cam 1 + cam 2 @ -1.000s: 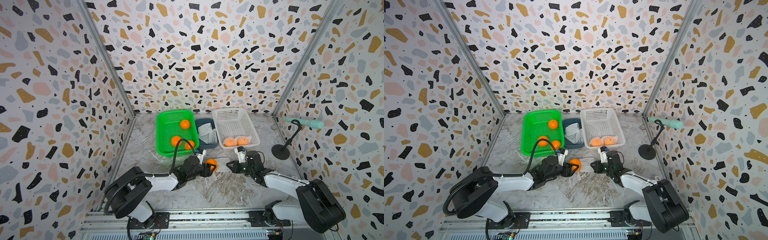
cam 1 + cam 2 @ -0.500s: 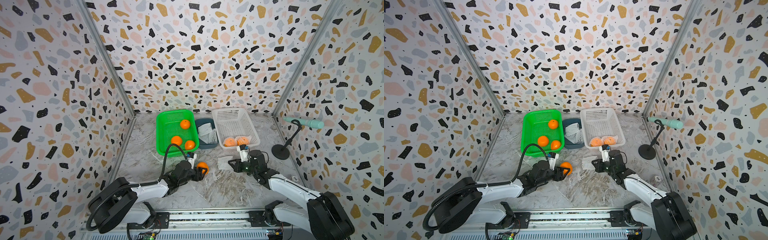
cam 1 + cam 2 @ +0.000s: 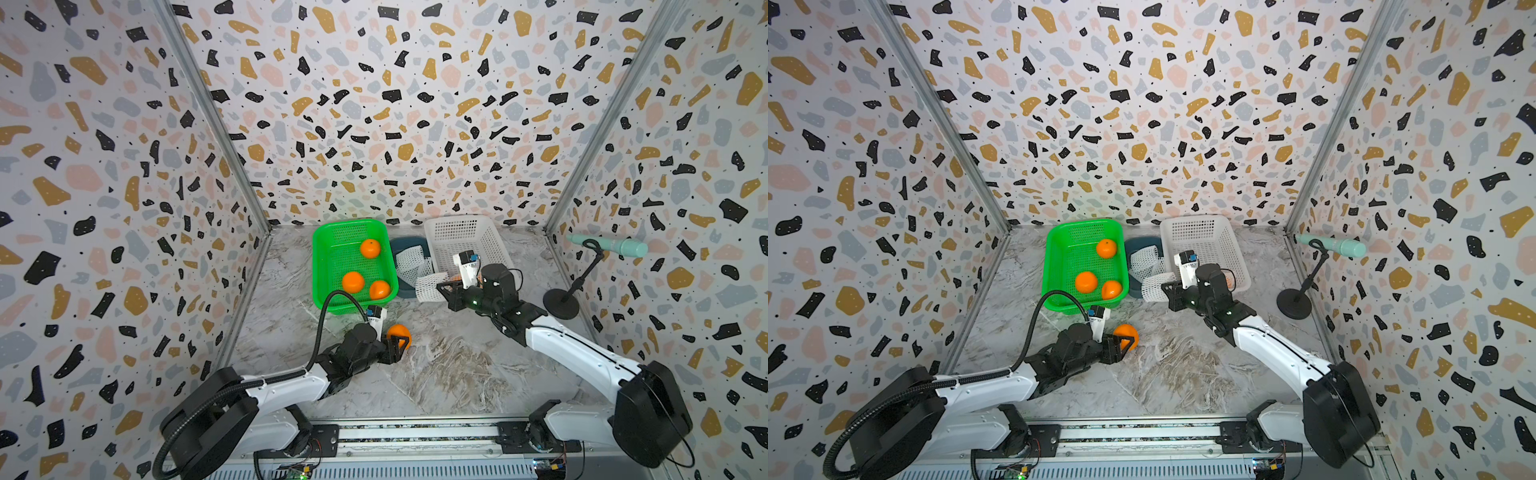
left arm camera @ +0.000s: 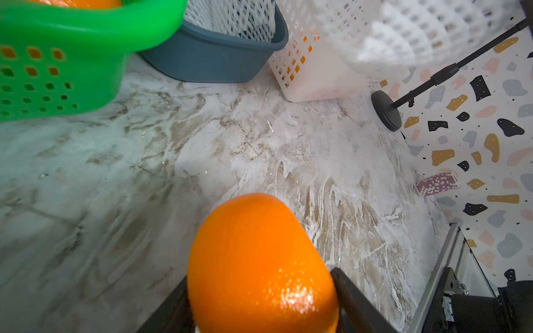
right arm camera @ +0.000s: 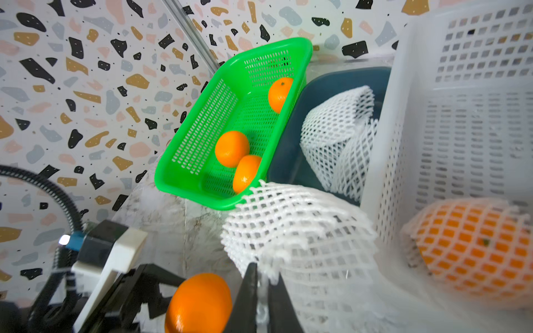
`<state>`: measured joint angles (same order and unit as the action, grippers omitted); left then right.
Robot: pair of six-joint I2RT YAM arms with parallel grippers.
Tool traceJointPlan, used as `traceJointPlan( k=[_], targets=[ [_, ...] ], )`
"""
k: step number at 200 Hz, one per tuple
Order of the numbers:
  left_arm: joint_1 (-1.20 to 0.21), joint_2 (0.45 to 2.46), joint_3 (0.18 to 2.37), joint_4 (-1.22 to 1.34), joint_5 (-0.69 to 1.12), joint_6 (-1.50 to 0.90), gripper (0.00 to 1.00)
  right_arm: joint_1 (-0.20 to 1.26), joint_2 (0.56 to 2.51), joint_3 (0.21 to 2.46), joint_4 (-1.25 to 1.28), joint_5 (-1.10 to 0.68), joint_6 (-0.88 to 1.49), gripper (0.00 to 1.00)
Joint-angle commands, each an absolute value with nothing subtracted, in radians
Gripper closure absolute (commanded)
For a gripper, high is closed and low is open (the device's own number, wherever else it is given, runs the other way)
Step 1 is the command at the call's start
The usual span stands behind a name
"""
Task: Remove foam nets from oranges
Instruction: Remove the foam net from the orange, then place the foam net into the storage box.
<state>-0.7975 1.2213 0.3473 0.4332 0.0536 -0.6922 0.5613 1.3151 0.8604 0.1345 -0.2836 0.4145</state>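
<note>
The left gripper (image 3: pixel 398 343) is clamping a bare orange (image 3: pixel 397 332), one jaw pressing on each side of the fruit. It is holding the fruit over the middle of the counter (image 3: pixel 436 374), short of the near wall of the green basket (image 3: pixel 322 266). Whether the fruit is touching the counter cannot be told. The right gripper (image 5: pixel 261 278) is pinching the edge of an empty foam net (image 5: pixel 302 230) with its jaws nearly together. It is holding the net just off the near end of the dark blue tub (image 3: pixel 409 242), between the green basket and the white basket (image 3: pixel 461 232). Three unwrapped oranges (image 3: pixel 353 281) are lying in the green basket, which is standing against the far edge of the counter, left of centre. Loose nets (image 3: pixel 411 262) are lying in the tub. A netted orange (image 5: pixel 476 248) is sitting in the white basket near its front wall. A black stand (image 3: pixel 561 304) is standing at the right edge of the counter.
</note>
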Motion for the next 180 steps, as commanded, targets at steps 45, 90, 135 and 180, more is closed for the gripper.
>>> traceJointPlan(
  k=[45,90,135,180],
  targets=[
    [-0.792,1.171,0.323,0.425,0.028,-0.692,0.32,0.601,1.652,1.212,0.096,-0.082,0.348,0.91],
    [-0.787,1.106,0.306,0.385,0.002,-0.686,0.31,0.603,1.822,1.345,0.079,-0.068,0.337,0.92],
    [-0.784,1.08,0.295,0.37,-0.001,-0.686,0.31,0.604,1.955,1.484,0.038,-0.034,0.33,0.92],
    [-0.78,1.072,0.292,0.368,0.0,-0.687,0.3,0.617,2.082,1.556,0.018,-0.007,0.365,0.92]
  ],
)
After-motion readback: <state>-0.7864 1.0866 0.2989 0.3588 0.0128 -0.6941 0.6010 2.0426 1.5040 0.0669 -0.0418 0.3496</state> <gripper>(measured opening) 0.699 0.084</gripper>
